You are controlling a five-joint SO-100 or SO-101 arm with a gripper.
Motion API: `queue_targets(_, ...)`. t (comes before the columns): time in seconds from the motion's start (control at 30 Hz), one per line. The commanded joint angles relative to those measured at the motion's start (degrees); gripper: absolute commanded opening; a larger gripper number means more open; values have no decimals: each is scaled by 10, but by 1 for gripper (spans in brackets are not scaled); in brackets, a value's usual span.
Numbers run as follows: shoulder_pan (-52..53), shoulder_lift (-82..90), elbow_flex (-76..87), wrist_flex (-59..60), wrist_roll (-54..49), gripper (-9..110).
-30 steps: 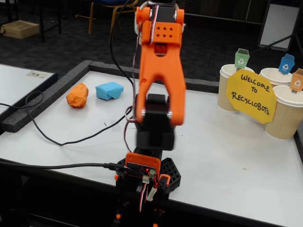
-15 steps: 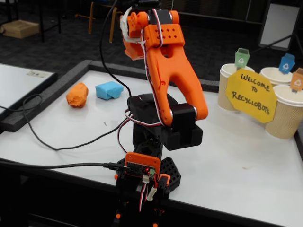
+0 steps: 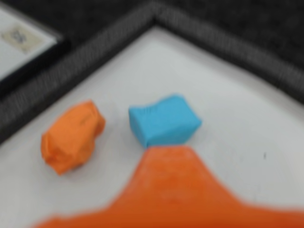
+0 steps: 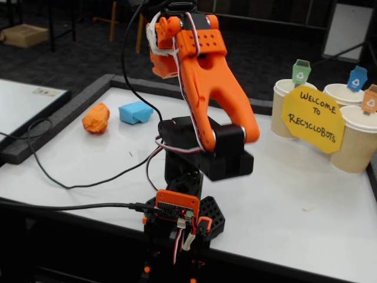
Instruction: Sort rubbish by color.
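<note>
White table (image 4: 306,194) holds an orange paper wad (image 4: 96,118) beside a blue paper wad (image 4: 135,112). Orange arm (image 4: 209,82) bends high above them; I cannot tell how its jaws stand.

Orange wad (image 3: 72,137), blue wad (image 3: 163,120), side by side

The yellow sign (image 4: 312,118) on the cups reads "WELCOME TO RECYCLOBOTS".
</note>
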Motion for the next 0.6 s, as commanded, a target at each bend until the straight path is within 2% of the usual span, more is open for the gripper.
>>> queue_targets(0.0, -11, -83, -19, -50, -4, 0)
queue_targets(0.43, -10, -430, -103, -185, -4, 1)
queue_targets(0.57, -10, -538, -175, -194, -4, 8)
